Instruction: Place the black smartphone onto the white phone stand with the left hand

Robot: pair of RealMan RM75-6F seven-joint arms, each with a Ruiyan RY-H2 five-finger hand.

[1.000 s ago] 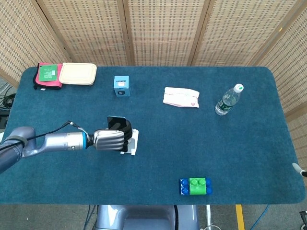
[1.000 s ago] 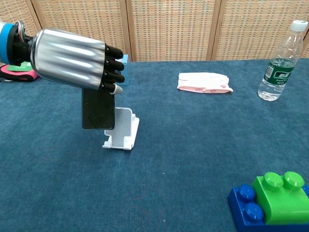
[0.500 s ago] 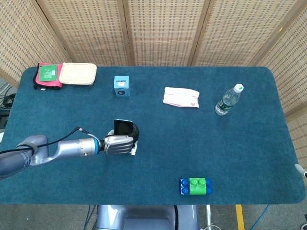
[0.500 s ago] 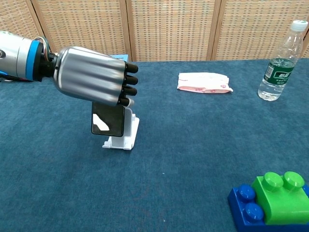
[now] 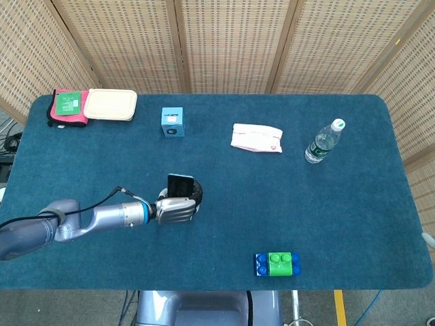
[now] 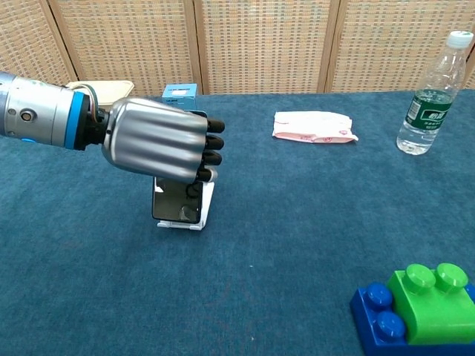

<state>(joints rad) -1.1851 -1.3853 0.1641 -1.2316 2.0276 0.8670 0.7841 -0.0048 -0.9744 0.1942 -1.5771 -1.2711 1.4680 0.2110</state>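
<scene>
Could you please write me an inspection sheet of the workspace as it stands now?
Surface: dark blue carpeted table.
Job's things: black smartphone leaning on the white plastic phone stand.
Clutter: clear plastic water bottle, white tissue packet, small light-blue box, blue-and-green toy bricks, beige lidded container, pink-and-green pouch.
Robot hands: left robot hand grips the phone's top; right not in view.
Cables: black wire along the left arm.
Surroundings: woven wicker screens.

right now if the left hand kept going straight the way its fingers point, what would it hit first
The left hand points rightward across the table, holding the black smartphone against the white phone stand. Beyond the stand, its path looks free; the building blocks seem off-line, though depth is unclear.
</scene>
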